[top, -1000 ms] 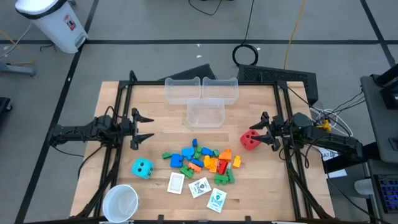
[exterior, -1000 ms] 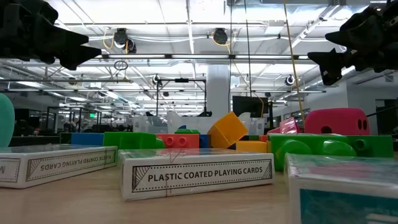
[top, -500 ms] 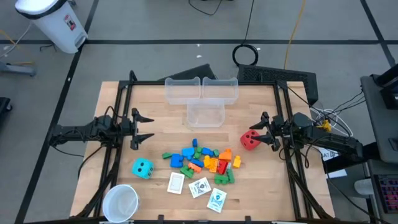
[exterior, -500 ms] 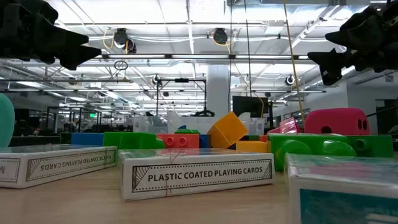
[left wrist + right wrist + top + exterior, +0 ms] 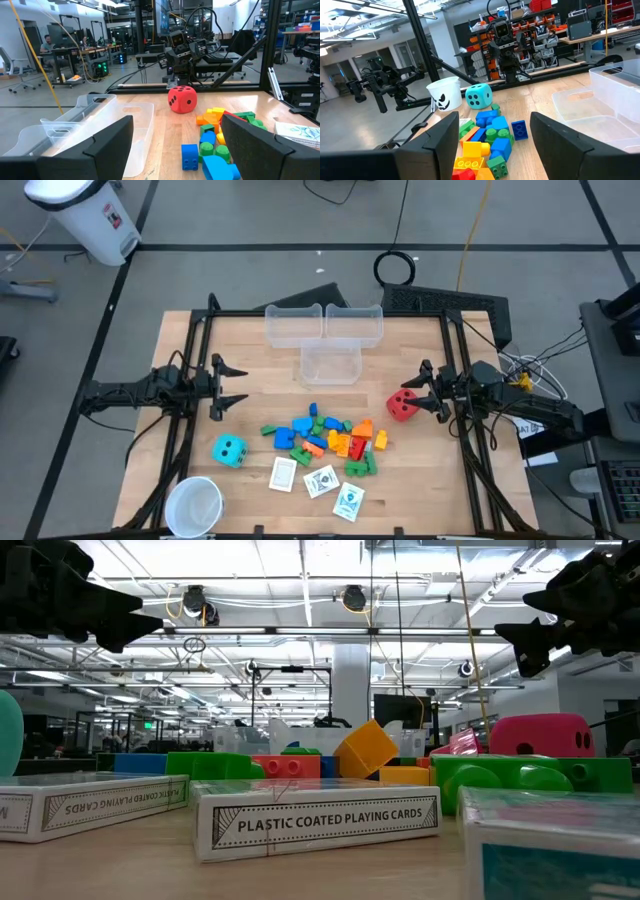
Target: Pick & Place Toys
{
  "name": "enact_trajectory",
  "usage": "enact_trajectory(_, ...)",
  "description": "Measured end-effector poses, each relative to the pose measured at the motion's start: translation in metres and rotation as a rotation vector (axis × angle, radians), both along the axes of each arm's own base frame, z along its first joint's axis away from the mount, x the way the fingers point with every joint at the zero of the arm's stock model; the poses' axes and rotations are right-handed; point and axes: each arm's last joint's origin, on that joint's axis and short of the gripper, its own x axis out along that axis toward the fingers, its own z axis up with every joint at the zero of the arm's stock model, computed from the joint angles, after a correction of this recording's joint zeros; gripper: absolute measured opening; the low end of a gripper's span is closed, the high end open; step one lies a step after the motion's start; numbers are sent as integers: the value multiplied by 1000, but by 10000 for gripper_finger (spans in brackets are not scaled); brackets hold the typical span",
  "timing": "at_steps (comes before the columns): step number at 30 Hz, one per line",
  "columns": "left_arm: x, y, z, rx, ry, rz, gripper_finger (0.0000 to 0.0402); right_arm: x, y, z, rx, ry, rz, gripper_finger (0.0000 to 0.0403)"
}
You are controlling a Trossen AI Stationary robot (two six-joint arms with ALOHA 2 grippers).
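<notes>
We have yet to start: our left gripper (image 5: pixel 228 385) and right gripper (image 5: pixel 420 391) both hang spread and empty over the table's sides. Nearest lie the picture cards (image 5: pixel 318 481), then the blue die (image 5: pixel 230 449) and the heap of blocks (image 5: pixel 325 437), with the red die (image 5: pixel 401 405) just beside our right gripper. Farther back, the three clear bins (image 5: pixel 330 364) hold nothing. The wooden table (image 5: pixel 260 360) stands in a large workshop.

Two dice (image 5: pixel 230 450), three cards (image 5: pixel 320 481), three bins (image 5: pixel 330 364), one cup (image 5: pixel 194 505)
</notes>
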Motion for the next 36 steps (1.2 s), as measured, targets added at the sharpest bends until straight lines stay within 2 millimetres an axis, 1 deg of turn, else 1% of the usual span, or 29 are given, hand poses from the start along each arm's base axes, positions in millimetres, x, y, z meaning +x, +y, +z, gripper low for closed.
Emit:
enact_trajectory(30, 0, 0, 0, 0, 0, 0, 308, 0, 0, 0, 0, 0, 0, 215)
enact_trajectory(36, 0, 0, 4, 34, -39, 2, 308, 0, 0, 0, 0, 0, 0, 215)
